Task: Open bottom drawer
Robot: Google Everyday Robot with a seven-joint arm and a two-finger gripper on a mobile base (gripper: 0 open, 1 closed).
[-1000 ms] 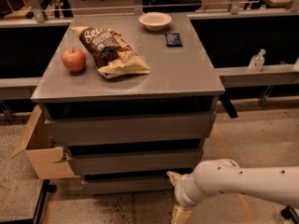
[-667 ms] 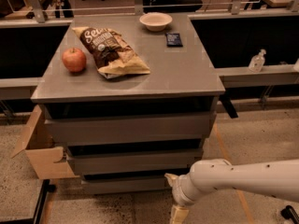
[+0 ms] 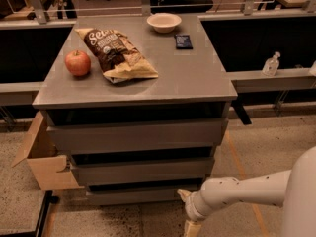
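The grey cabinet has three handleless drawers stacked under its top. The bottom drawer is the lowest and narrowest front, just above the floor, and its front sits roughly in line with the others. My gripper is at the bottom edge of the view, just right of and in front of the bottom drawer's right end, pointing down and partly cut off. Its white wrist is level with that drawer front. Whether it touches the drawer does not show.
On the cabinet top lie an apple, a chip bag, a bowl and a small dark item. An open cardboard box stands at the cabinet's left. A bottle stands on the right ledge.
The white arm has shifted slightly, its forearm now reaching in from the right edge. The gripper stays near the bottom drawer's right end. The drawers have not moved.
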